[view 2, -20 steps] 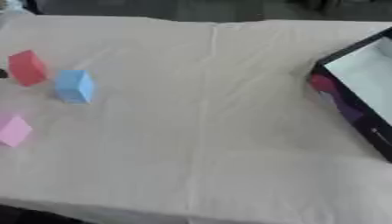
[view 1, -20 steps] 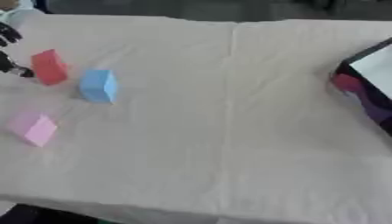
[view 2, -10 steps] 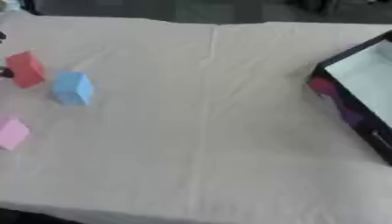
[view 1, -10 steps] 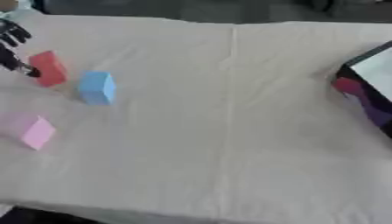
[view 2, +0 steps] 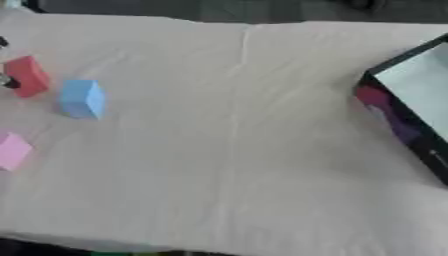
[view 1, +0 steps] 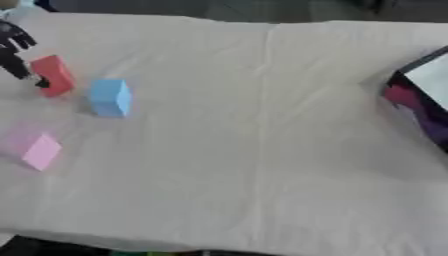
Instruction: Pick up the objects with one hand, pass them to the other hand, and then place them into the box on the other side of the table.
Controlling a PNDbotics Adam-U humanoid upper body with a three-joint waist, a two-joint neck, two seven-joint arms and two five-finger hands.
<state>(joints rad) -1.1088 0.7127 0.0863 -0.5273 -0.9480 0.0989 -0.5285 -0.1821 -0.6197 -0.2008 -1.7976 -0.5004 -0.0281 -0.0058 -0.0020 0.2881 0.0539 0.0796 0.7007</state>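
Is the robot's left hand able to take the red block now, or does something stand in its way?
Probably yes. The left hand is already at the far left side of the red block, fingertips close to it or touching. The light blue block stands apart on the other side, so nothing seems to block it.

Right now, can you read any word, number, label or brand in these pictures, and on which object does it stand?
No text can be read.
Red block, blue block, pink block: plain faces, no marks.
Box: a coloured side with magenta and purple patches, blurred; no letters can be made out.
Cloth on the table: plain.
Left hand: no label visible.
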